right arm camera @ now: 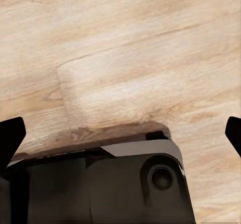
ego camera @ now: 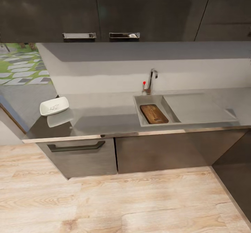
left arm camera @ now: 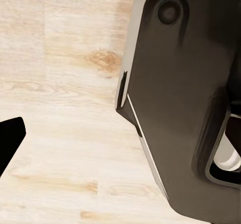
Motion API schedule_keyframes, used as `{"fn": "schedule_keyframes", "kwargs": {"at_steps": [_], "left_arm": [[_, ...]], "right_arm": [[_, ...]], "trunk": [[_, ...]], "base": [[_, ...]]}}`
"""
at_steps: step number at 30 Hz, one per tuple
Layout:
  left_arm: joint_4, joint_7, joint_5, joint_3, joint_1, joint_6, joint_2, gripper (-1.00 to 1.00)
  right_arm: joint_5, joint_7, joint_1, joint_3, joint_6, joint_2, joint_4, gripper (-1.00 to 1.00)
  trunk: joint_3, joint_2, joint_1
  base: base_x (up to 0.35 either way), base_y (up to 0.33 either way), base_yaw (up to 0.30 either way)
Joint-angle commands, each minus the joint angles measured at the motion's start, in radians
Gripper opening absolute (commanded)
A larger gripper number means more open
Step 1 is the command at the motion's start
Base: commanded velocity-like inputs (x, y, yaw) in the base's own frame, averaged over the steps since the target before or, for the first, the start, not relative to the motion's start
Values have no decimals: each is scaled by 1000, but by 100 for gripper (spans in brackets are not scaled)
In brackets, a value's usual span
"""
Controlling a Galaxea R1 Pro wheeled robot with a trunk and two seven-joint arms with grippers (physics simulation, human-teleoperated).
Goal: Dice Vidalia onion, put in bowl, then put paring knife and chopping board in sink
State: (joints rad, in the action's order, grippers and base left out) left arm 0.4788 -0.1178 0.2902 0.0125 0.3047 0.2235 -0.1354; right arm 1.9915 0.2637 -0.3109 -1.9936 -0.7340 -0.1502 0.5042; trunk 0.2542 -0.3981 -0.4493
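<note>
The dark brown chopping board (ego camera: 153, 114) lies inside the basin of the grey sink (ego camera: 200, 109), under the chrome tap (ego camera: 151, 81). The white bowl (ego camera: 54, 106) stands at the far left end of the glossy grey countertop (ego camera: 101, 114). The diced Vidalia onion is in the white bowl, and the paring knife can't be made out. My right gripper (right arm camera: 120, 138) hangs open over the wooden floor, its black fingertips (right arm camera: 10, 138) far apart at the frame's edges. My left gripper (left arm camera: 120, 143) shows both black fingertips far apart at the frame's edges, beside the robot's dark base (left arm camera: 186, 98).
Dark wall cabinets (ego camera: 101, 9) hang above the counter. Below it are a drawer with a long handle (ego camera: 76, 146) and a cabinet door. Light wooden floor (ego camera: 115, 205) lies in front. A dark unit (ego camera: 237, 177) stands at the right.
</note>
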Motion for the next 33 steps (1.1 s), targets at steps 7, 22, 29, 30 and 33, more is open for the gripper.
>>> {"fn": "schedule_keyframes", "kwargs": {"at_steps": [7, 22, 29, 30, 33], "left_arm": [[1, -5, 10, 1, 0, 0, -1, 100], [6, -5, 10, 1, 1, 0, -1, 100], [6, -5, 10, 1, 0, 0, 0, 100], [6, -5, 10, 1, 0, 0, -1, 100], [6, -5, 10, 1, 1, 0, -1, 100]], "right_arm": [[-4, 9, 4, -8, -4, 6, -14, 100], [-5, 9, 4, -8, -4, 5, -32, 100], [-5, 9, 4, -8, -4, 5, -34, 100], [-5, 9, 4, -8, -4, 6, -34, 100], [-5, 9, 4, -8, -4, 6, -35, 100]], "trunk": [[-9, -2, -1], [-33, -2, -1], [-44, -2, -1], [-45, -2, -1], [-50, -2, -1]], "base": [[0, 0, 0], [0, 0, 0], [0, 0, 0], [0, 0, 0], [0, 0, 0]]}}
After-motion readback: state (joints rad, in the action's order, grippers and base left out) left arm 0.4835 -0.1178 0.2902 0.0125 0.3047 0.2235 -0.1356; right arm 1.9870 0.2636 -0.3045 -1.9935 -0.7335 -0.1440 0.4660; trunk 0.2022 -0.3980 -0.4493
